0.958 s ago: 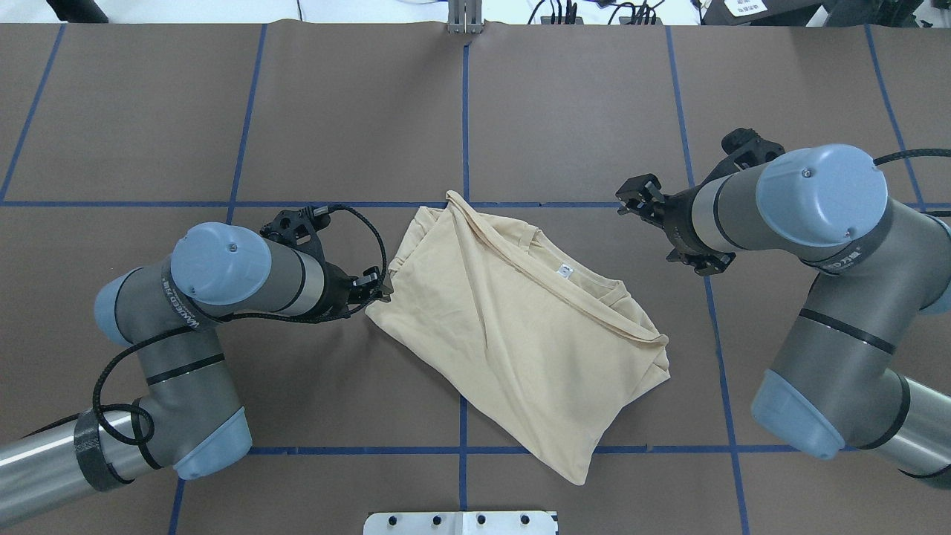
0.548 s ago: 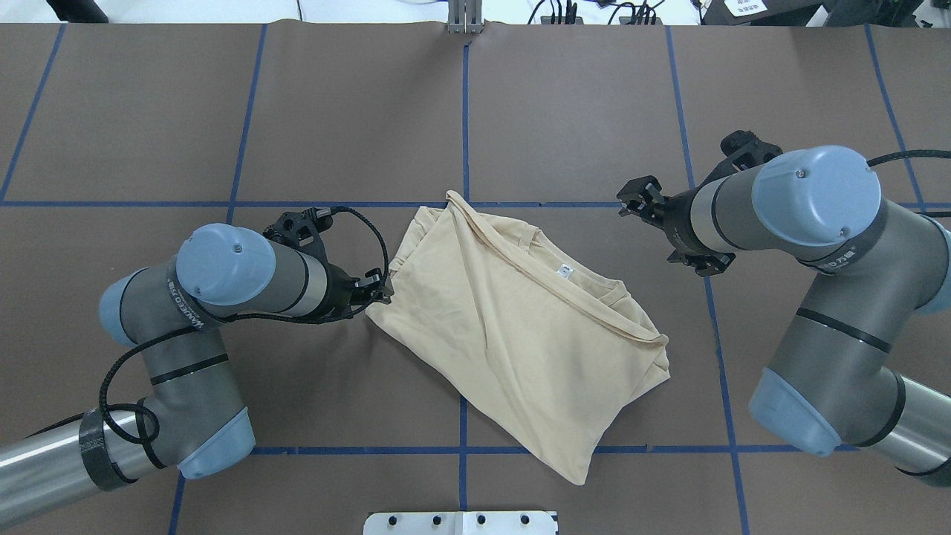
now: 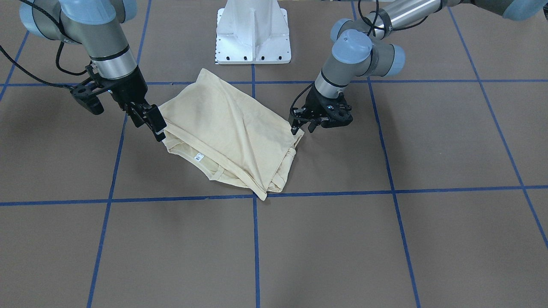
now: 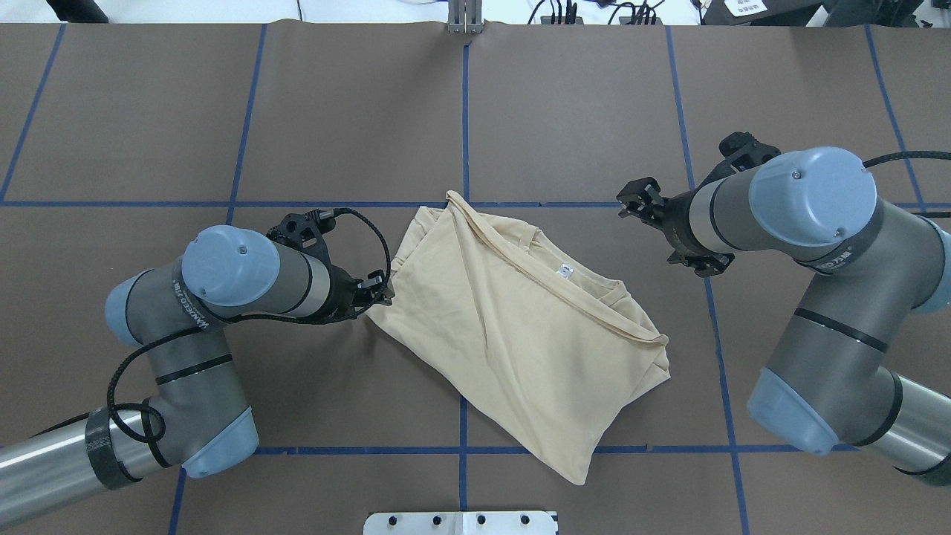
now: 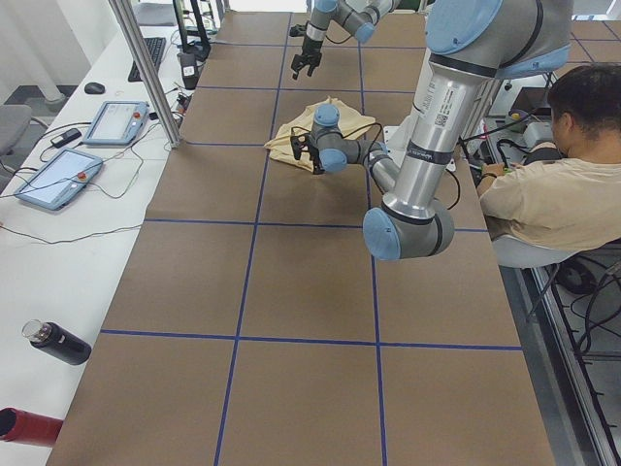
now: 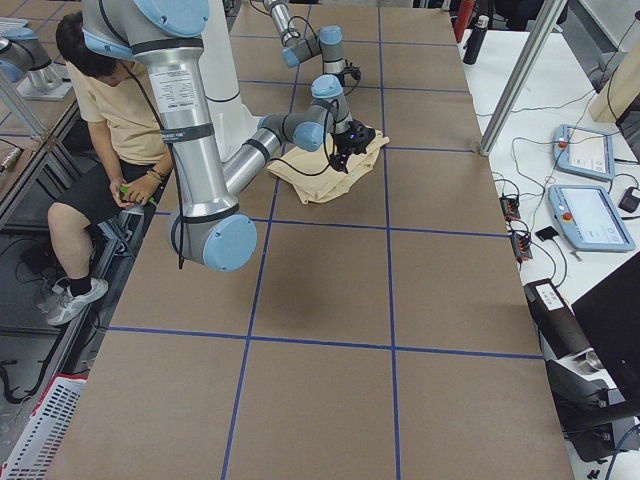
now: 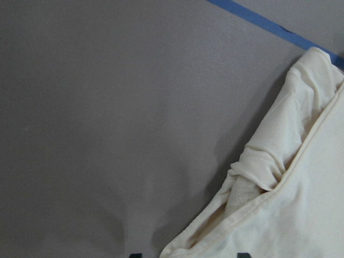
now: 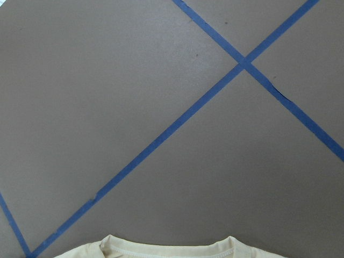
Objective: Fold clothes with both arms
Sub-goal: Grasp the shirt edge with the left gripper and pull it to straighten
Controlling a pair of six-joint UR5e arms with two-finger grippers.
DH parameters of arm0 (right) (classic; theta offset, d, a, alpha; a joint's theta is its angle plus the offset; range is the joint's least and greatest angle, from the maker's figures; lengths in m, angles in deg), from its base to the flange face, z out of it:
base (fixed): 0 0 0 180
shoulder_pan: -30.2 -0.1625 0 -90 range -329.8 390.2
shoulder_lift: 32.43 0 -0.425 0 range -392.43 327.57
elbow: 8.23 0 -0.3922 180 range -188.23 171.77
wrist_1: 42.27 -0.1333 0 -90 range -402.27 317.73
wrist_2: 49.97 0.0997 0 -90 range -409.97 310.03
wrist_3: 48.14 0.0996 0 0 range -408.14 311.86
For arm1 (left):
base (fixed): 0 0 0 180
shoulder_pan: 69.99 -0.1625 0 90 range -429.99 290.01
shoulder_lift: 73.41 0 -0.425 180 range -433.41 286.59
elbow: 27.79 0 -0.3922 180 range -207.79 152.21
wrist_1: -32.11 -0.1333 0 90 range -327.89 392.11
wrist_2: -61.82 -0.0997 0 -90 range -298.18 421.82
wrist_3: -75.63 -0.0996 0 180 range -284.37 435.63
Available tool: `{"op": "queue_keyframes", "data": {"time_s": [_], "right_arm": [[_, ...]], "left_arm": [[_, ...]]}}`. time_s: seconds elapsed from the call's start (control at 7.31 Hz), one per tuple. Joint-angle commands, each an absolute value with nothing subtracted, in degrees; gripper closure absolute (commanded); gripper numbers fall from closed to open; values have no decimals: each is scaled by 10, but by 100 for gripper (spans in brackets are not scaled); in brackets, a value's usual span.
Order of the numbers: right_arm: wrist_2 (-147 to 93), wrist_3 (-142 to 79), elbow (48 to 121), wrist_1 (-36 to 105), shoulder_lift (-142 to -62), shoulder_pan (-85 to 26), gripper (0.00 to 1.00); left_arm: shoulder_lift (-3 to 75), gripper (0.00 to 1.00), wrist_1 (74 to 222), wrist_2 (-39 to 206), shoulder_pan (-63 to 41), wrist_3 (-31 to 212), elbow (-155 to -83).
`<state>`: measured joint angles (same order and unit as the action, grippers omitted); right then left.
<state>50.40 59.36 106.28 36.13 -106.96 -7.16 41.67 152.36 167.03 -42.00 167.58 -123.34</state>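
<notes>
While left claw gapes astride T-shirt corner, right claw (aperture unclear) hovers.

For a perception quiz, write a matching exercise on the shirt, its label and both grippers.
1 T-shirt
2 neck label
3 left gripper
4 right gripper

A raised, clear of the shirt
B open at the shirt's edge
C cream, folded on the table
D small and white

Pairs: 1-C, 2-D, 3-B, 4-A.
</notes>
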Motion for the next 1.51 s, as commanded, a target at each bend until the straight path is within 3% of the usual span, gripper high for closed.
{"op": "queue_keyframes", "data": {"time_s": [0.0, 0.14, 0.27, 0.41, 0.55, 0.68, 1.37], "right_arm": [[504, 594, 1059, 361, -1070, -72, 0], [504, 594, 1058, 360, -1070, -71, 0], [504, 593, 1057, 360, -1070, -71, 0], [505, 593, 1057, 360, -1070, -72, 0], [505, 594, 1057, 360, -1069, -72, 0], [505, 594, 1057, 360, -1069, -71, 0], [504, 592, 1056, 360, -1069, -71, 0]], "left_arm": [[422, 39, 1525, 1670, -422, 1676, -1226], [423, 40, 1526, 1670, -422, 1676, -1225], [423, 47, 1527, 1670, -422, 1676, -1223], [423, 60, 1530, 1670, -422, 1676, -1220], [423, 83, 1530, 1670, -422, 1676, -1219], [423, 100, 1530, 1670, -422, 1676, -1219], [422, 100, 1527, 1672, -389, 1589, -1232]]}}
